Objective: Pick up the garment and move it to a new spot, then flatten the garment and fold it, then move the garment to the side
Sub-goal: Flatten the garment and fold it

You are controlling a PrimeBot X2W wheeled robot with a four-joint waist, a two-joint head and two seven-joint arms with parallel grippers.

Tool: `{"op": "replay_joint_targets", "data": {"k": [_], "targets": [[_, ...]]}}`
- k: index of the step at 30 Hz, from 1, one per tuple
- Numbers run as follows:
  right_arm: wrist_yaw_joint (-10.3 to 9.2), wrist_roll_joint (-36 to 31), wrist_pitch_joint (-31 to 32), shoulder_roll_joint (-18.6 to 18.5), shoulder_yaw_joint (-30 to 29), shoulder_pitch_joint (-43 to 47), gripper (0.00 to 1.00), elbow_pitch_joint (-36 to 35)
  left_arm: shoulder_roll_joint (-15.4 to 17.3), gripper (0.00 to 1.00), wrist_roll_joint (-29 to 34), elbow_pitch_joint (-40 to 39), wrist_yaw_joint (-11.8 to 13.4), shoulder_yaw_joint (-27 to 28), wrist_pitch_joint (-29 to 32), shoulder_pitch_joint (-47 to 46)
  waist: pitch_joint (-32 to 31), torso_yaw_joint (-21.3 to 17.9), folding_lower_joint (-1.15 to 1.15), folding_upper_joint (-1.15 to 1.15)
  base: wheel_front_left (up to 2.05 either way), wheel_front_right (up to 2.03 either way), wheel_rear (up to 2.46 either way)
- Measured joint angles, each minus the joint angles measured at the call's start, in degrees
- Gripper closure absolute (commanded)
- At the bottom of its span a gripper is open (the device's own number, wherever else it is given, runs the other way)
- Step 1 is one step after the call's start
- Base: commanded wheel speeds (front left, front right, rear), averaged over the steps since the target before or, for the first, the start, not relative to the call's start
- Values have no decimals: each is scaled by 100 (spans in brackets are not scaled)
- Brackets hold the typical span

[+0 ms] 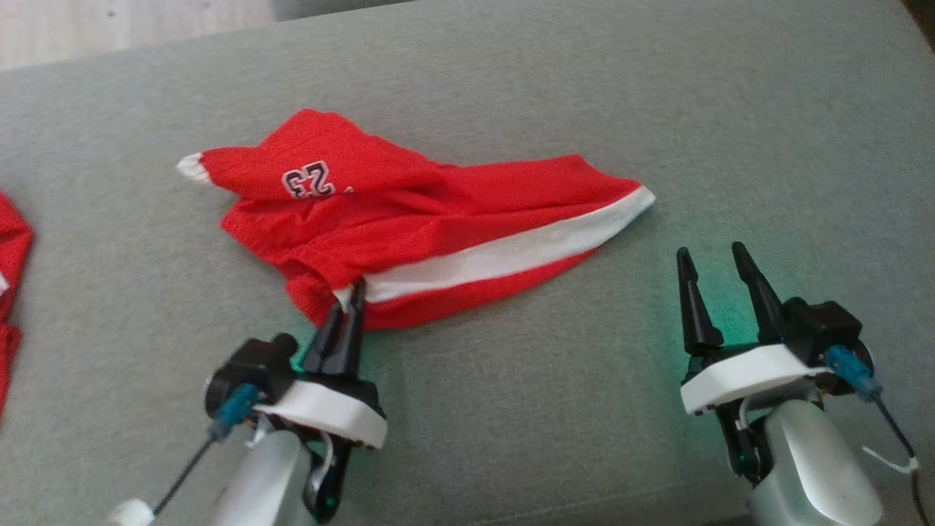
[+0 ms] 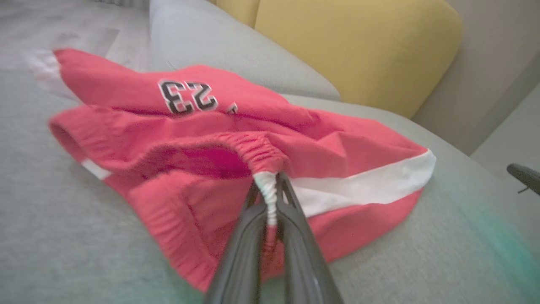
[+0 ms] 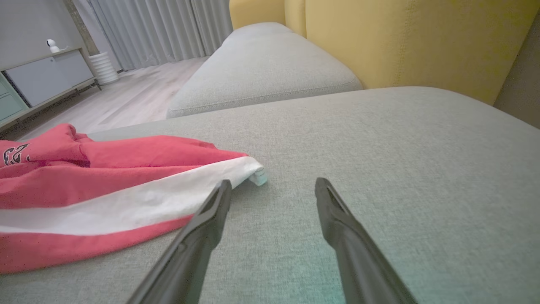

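With my left gripper (image 1: pixel 352 298) I am pinching the near edge of the crumpled bright red, white-striped knit garment (image 1: pixel 438 212), which is stretching toward two o'clock on the grey fabric cushion (image 1: pixel 555 409), while my right gripper (image 1: pixel 712 257) is standing with fingers apart.

We read one number 23 (image 2: pixel 187 97), in black digits with white outline, on the red garment (image 2: pixel 337 139). In the head view it stands upside down. In the right wrist view the picture's edge cuts it.

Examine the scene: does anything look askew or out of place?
The garment lies crumpled rather than flat on the grey cushion, folds heaped unevenly; the left gripper is shut on its gathered elastic edge.
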Motion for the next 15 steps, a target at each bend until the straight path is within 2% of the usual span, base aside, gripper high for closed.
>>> {"op": "replay_joint_targets", "data": {"k": [6,10,15], "targets": [[0,227,0,-3,-31,121,0,7,1,100,219,-361,-1,478,-1,472,-134,445,-1,0,0,0,0],[0,505,0,-3,192,244,0,153,31,100,336,-312,0,555,0,998,-211,783,-1,0,0,0,0],[0,570,0,-2,403,243,0,447,31,100,368,-307,-1,559,0,989,-246,1049,-1,0,0,0,0]]}}
